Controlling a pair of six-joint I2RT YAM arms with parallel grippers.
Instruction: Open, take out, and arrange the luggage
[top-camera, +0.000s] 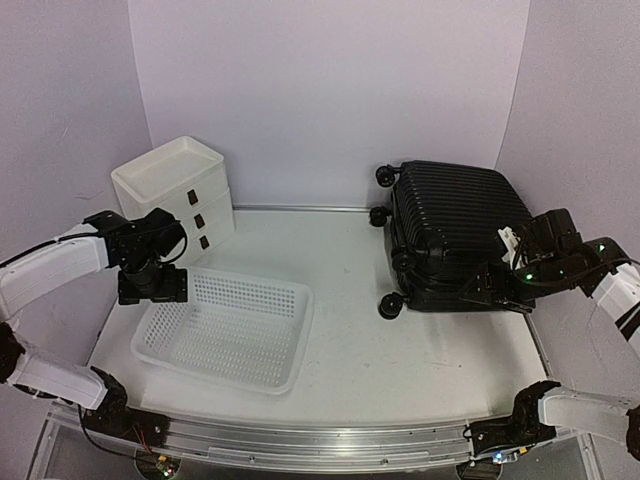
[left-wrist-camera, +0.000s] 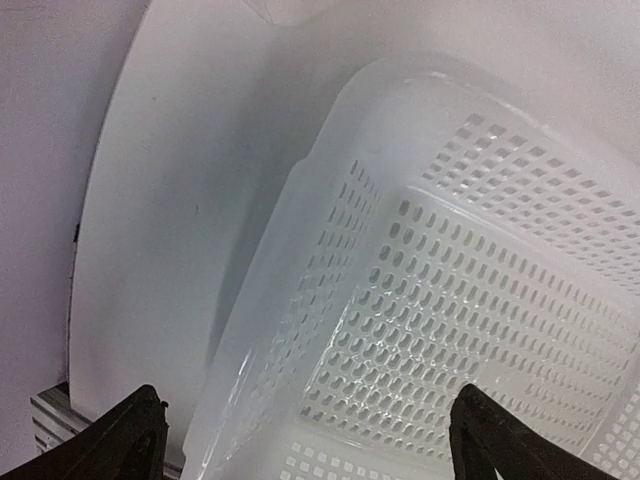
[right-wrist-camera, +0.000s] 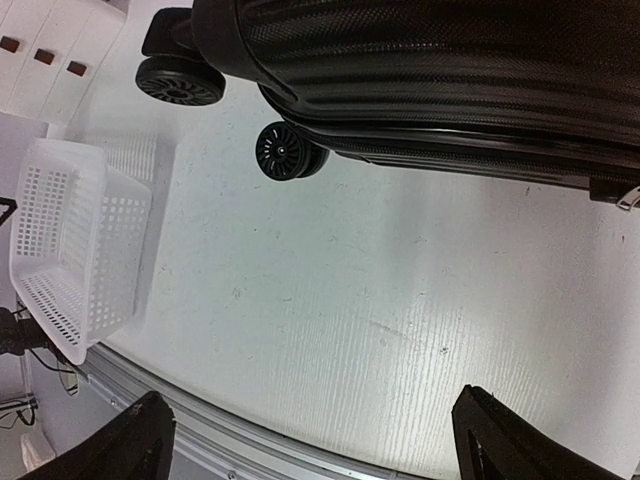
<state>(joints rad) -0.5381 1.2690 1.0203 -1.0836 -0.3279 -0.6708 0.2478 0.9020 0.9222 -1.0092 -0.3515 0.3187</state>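
- top external view: the luggage (top-camera: 455, 235) lies shut at the right rear, wheels (top-camera: 391, 305) pointing left, long axis roughly crosswise.
- right gripper (top-camera: 507, 262), fingers spread, hovers at its near right edge, perhaps touching; the nearer arm.
- left gripper (top-camera: 152, 287), also spread, sits over the basket (top-camera: 230, 330), well apart.

One suitcase (top-camera: 455, 235), one basket (top-camera: 225, 330), one box (top-camera: 165, 172)

A white perforated basket (left-wrist-camera: 330, 260) rests on the white table (left-wrist-camera: 170, 200), one rounded corner below the left end effector (left-wrist-camera: 315, 445). Its two black fingers (left-wrist-camera: 125, 445) stand wide apart, gripping nothing. A metal rail (left-wrist-camera: 50, 412) edges the table.
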